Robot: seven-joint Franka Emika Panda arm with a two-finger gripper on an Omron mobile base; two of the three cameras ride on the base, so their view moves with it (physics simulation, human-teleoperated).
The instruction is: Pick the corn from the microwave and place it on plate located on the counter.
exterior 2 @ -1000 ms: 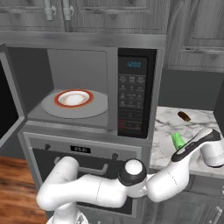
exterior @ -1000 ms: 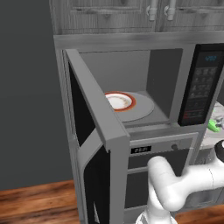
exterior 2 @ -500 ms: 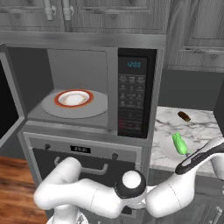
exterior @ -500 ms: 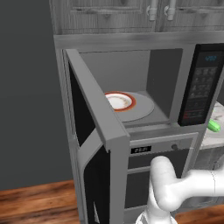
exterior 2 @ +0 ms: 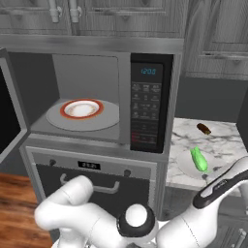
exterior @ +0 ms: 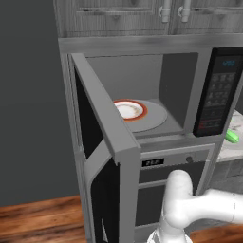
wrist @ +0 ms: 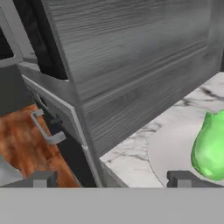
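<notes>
- Grey wood-grain cabinets fill the wall in front of you, above one microwave (exterior 2: 97,97) built into a tall grey unit, with a single oven front (exterior 2: 92,177) beneath it.
- You can count one microwave door (exterior: 102,123), swung wide open toward the left side of the left base view.
- Inside, you see one round grey turntable (exterior 2: 109,116), and on it one small cream plate with a red-orange rim (exterior 2: 81,108). Nothing rests on that small plate.
- One black keypad panel (exterior 2: 147,114) with a blue display sits at the right of the microwave opening.
- To the right of the microwave, the marbled desk (exterior 2: 223,140) carries three things you can count: one pale round plate (exterior 2: 186,164), one green corn (exterior 2: 198,159) and one small dark brown item (exterior 2: 204,128).
- You find the corn lying on the pale plate, away from the microwave; the dark item lies apart from it, farther back on the desk.
- In the left base view the corn (exterior: 231,136) shows at the right edge, just past the keypad.
- In the hand view, the corn (wrist: 211,151) sits on the plate (wrist: 170,151) at the right, close above one finger tip.
- Your pincer (wrist: 113,178) hangs low at the desk's edge with its two tips (wrist: 186,178) spread wide apart and nothing between them.
- Wooden floor (wrist: 22,135) shows below the oven handle.
</notes>
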